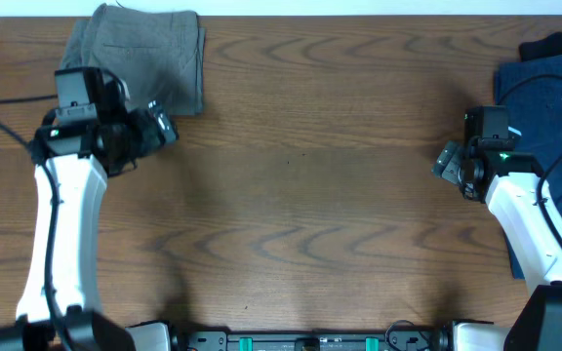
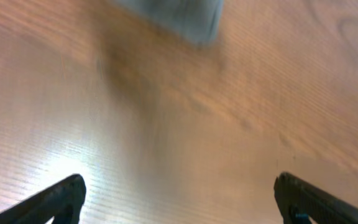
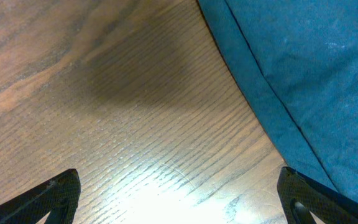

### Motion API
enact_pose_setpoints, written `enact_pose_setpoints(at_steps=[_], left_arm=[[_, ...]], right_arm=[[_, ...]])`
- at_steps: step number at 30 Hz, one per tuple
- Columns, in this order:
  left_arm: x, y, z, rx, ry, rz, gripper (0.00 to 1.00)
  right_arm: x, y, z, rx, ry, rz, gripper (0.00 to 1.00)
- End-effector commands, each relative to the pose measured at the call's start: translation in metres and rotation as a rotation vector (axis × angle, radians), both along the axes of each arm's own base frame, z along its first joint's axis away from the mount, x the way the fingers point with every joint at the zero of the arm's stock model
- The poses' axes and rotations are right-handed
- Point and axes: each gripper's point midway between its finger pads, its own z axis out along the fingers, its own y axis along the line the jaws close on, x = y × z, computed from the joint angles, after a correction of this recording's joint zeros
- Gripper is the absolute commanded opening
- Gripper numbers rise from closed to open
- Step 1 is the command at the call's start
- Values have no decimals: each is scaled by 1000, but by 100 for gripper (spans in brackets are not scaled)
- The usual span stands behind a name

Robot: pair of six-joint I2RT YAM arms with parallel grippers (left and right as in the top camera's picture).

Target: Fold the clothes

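Grey-khaki shorts sit at the far-left corner of the wooden table. They look like a compact folded stack w/ edges roughly squared and one side close to the table's far rim. L gripper is just beside the stack's near-right corner, and from overhead I can't tell if it brushes the cloth. L wrist view shows both fingers spread wide w/ only bare wood between them, so L is empty. The blurred grey shape at the top of that view is prob. the shorts. R gripper hovers over bare wood on the right side, jaws spread too, nothing between. Dark blue garment lies just beside it, its edge running diagonally past one fingertip, not pinched. My read: the fold on the shorts is done or nearly so, and the step in hand is getting L clear w/o wrecking the stack. To do that well, lift first and only then go sideways, so no finger snags the top layer & peels it open. Keep the jaws wide till well apart from the cloth. The L wrist pic is smeared, so the arm is prob. moving fast, and slower near the fabric would be safer. If the stack needs tidying, press down on its middle rather than pinch an edge. R should stay off the blue garment, since it's not part of the job.
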Motion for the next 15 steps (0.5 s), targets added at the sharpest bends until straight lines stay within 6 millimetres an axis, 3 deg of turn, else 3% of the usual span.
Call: enact_pose_setpoints(at_steps=[1,10,15], left_arm=[[-21,-9,17,-30,-5,-13,100],[-74,-52,66,-209,-69,-114,99],[-118,-60,68,-227,8,-117,98]], right_arm=[[4,-3,7,-17,-18,0,99],[4,-3,7,-17,-18,0,99],[4,-3,7,-17,-18,0,99]])
